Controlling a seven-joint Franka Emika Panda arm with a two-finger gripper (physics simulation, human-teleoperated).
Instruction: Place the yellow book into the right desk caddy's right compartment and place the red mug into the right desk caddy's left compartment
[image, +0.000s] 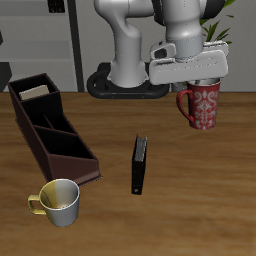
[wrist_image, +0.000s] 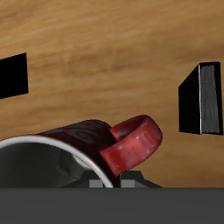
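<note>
- The two-finger gripper (image: 199, 84) holds the dark red mug with a white ornamental pattern by its rim, lifted clear above the wooden table (image: 190, 190).
- In the wrist view, the mug's red handle (wrist_image: 133, 145) and pale grey inside (wrist_image: 35, 171) show close beneath the camera.
- The long dark brown desk caddy (image: 52, 130) lies well apart from the mug; a small pale tan book (image: 33, 92) stands in its farthest end section.
- A black book (image: 139, 165) stands upright between caddy and mug.
- A pale yellow mug (image: 59, 202) sits just beside the caddy's near end.
</note>
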